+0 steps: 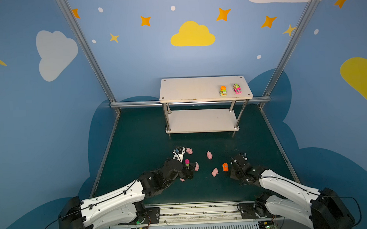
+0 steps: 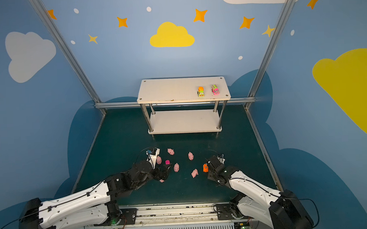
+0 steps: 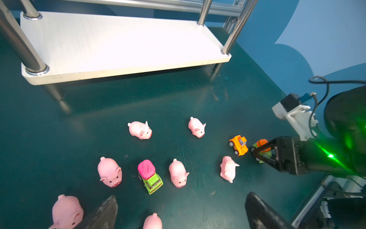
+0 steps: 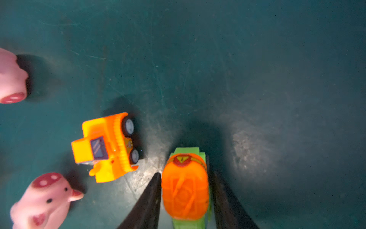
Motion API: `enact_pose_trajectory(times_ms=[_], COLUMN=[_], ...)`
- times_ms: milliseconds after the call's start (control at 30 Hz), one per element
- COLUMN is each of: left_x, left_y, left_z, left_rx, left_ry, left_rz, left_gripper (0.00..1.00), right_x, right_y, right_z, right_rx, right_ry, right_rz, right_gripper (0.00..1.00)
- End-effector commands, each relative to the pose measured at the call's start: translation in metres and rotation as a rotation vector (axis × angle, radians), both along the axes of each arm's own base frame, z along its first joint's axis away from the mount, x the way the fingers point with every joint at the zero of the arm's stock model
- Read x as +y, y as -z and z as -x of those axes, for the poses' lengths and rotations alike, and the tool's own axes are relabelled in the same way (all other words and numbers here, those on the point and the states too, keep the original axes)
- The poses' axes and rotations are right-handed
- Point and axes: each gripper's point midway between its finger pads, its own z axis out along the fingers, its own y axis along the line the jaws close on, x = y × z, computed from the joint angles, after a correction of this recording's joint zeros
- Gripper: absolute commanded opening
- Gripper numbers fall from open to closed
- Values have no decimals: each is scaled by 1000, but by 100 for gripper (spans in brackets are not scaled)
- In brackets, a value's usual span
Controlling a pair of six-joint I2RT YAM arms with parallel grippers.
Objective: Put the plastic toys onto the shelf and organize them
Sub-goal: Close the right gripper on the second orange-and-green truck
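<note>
Your right hand [image 4: 186, 172] is gripping the green, orange-drummed plastic truck [image 4: 185, 190]; its rounded drum is risking a slip before the white 2-tier shelf [image 1: 190, 89] at 12 o'clock. Your left hand [image 3: 181, 197] is gaping open.

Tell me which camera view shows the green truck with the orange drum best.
The right wrist view: the green truck appears large and close, between the fingers of the right end effector. The left wrist view shows it small, partly behind those fingers. In both top views the right arm hides it.
</note>
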Motion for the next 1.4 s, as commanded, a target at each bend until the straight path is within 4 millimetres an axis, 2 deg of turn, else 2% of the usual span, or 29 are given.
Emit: enact_pose_trajectory(times_ms=[0,867,1367], left_x=[7,8,14], left_y=[-3,-6,-9], left_z=[1,0,1], left_rx=[-4,-18,-22], left_ry=[-13,0,-16], left_rz=[2,-16,-15], left_gripper=[100,100,100], right_x=[-2,-2,1], right_y=[2,10,13], right_z=[5,6,5], right_rx=[16,15,10], right_ry=[5,3,-14], right_rz=[9,30,48], right_gripper=[42,38,32])
